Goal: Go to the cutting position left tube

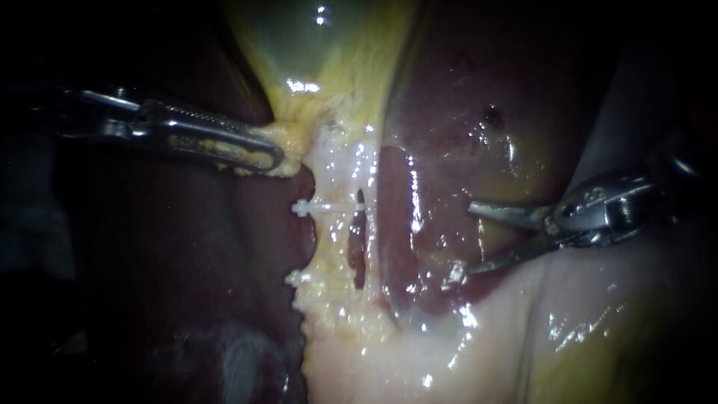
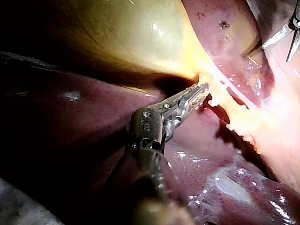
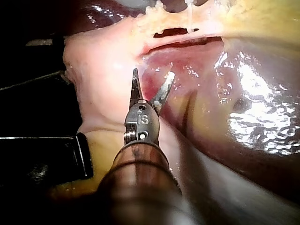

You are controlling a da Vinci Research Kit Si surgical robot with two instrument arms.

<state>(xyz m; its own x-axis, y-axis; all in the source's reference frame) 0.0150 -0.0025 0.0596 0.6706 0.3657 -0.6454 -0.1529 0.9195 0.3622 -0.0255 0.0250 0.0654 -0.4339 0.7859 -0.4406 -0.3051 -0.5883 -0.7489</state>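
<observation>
The left tube [image 1: 331, 243] runs as a pale yellow strand down the middle of the endoscope view, from the neck of the gallbladder [image 1: 321, 45] toward the pale tissue below. A dark slit lies just beside it on the side toward the right instrument. Three white clips cross the strand: the upper clip [image 1: 323, 207] and the two lower clips [image 1: 305, 279], with a bare stretch of tube between them.

The right instrument [image 1: 471, 237] comes in from the right, and its pincer stands open, with a clear gap between the two slim, pointed jaws and nothing held. It hovers over the glistening dark red liver [image 1: 464, 135], its tips pointing toward the tube but well apart from it, about level with the stretch between the clips. In the right wrist view the tube and slit lie ahead of the open pincer [image 3: 152, 77], beyond a band of wet liver.

The left instrument [image 1: 273, 155] comes in from the left, and its pincer is closed on the fatty tissue [image 1: 295, 142] at the gallbladder's neck, above the upper clip.
</observation>
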